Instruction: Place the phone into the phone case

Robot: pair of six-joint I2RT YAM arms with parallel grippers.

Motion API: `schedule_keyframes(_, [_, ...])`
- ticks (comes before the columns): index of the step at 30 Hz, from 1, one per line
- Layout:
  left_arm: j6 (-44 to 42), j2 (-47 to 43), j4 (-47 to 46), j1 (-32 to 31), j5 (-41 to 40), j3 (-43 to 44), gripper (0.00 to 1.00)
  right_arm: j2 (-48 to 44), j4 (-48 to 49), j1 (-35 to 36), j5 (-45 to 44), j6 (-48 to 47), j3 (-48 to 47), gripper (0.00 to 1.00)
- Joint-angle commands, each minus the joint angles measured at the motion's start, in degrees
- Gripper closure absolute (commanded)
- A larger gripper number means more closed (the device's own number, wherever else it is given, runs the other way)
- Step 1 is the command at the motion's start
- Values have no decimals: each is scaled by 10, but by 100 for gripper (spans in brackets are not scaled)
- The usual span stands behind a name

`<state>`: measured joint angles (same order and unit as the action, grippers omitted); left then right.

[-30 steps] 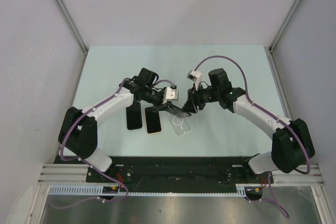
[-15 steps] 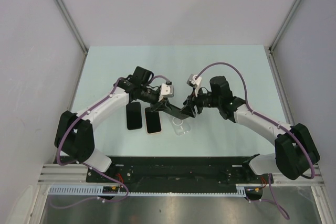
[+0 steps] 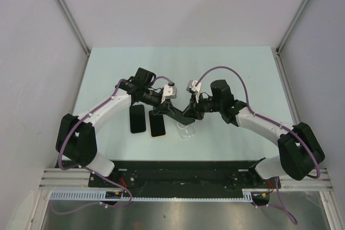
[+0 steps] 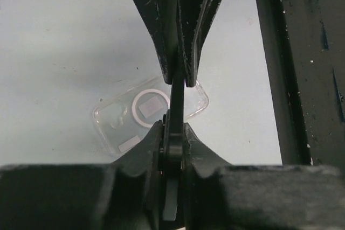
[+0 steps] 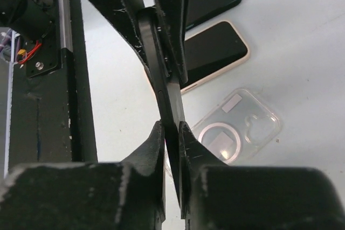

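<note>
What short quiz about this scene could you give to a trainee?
1. True or false: the clear case lies on the table with nothing in it.
2. Who holds the raised phone? A) the left gripper alone; B) the right gripper alone; C) both together.
3. How many more phones lie on the table?

Key:
1. True.
2. C: each gripper clamps one end, above the case.
3. Two: a black phone and a pale-rimmed phone.
</note>
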<state>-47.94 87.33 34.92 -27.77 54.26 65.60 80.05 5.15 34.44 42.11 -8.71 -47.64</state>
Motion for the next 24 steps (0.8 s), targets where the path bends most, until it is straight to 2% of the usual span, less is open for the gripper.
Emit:
schedule_keyframes(1, [-3, -10, 0, 0, 54, 30, 68, 12, 24, -2, 33, 22, -4, 100])
schedule_keyframes(2, [6, -12, -5, 0, 51, 29, 60, 16, 21, -2, 35, 36, -4, 100])
schedule_keyframes(3, [12, -14, -9, 1, 47, 28, 46, 19, 18, -2, 33, 42, -4, 100])
schedule_keyframes(4, [18, -20, -19, 2, 44, 27, 23, 21, 15, -2, 30, 52, -4, 100])
schedule_keyframes(5, [22, -24, -25, 3, 31, 26, 16, 22, 7, -2, 24, 67, -3, 100])
schedule_keyframes(6, [28, -29, -33, 3, 25, 24, 4, 22, 1, -2, 16, 74, -3, 100])
schedule_keyframes(7, [48, -41, -58, 3, 16, 20, 0, 22, -7, -4, 11, 83, -3, 100])
schedule_keyframes(11, [119, -82, -139, 13, -43, 3, 0, 18, -21, -18, -4, 124, 2, 100])
schedule_keyframes(12, [152, -103, -201, 17, -63, -2, 0, 15, -22, -24, -4, 141, 4, 100])
schedule_keyframes(13, [236, -112, -231, 22, -92, -13, 0, 13, -23, -29, -7, 154, 4, 100])
schedule_keyframes(14, [273, -117, -251, 28, -140, -8, 0, 12, -24, -43, -9, 166, 4, 100])
schedule_keyframes(15, [299, -117, -244, 32, -222, 2, 0, 11, -25, -48, -2, 188, 4, 100])
schedule_keyframes(18, [380, -101, -230, 63, -334, 47, 1, 3, -31, -56, -10, 215, 4, 100])
schedule_keyframes(23, [434, -75, -202, 119, -323, 64, 2, 19, -44, -53, -20, 267, 4, 100])
schedule_keyframes(24, [457, -74, -203, 119, -329, 59, 15, 25, -49, -58, -23, 272, 3, 100])
